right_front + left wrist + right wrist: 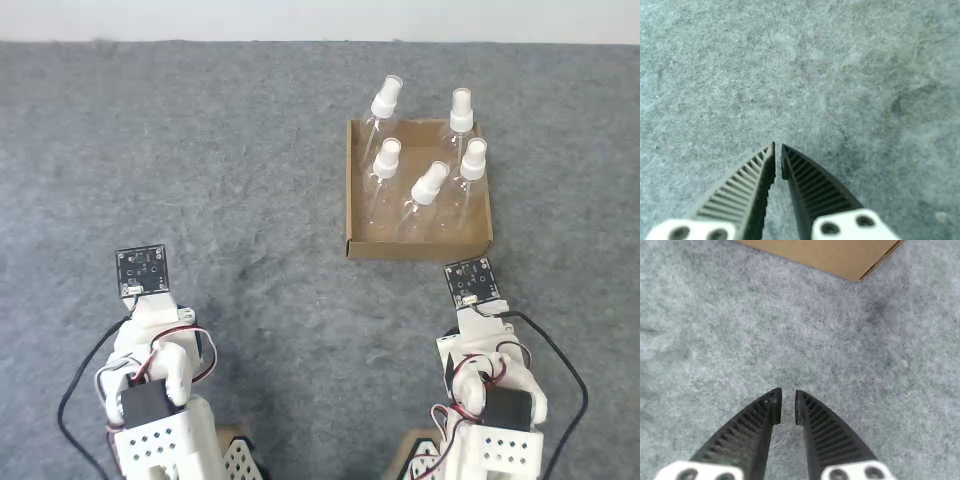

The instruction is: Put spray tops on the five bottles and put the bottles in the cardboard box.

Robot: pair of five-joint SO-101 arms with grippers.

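Item: five clear plastic bottles (pixel 430 185) with white spray tops, all standing or leaning inside the shallow brown cardboard box (pixel 420 248). The box lies just ahead of the right gripper (pixel 788 396) and well off to one side of the left gripper (pixel 778 148). By my reckoning the job looks finished, so the sound course is to hold both arms back and not nudge the box. Both claws: jaws drawn together to a thin slit, holding nothing, tips over the bare grey felt table cover (pixel 865 75).
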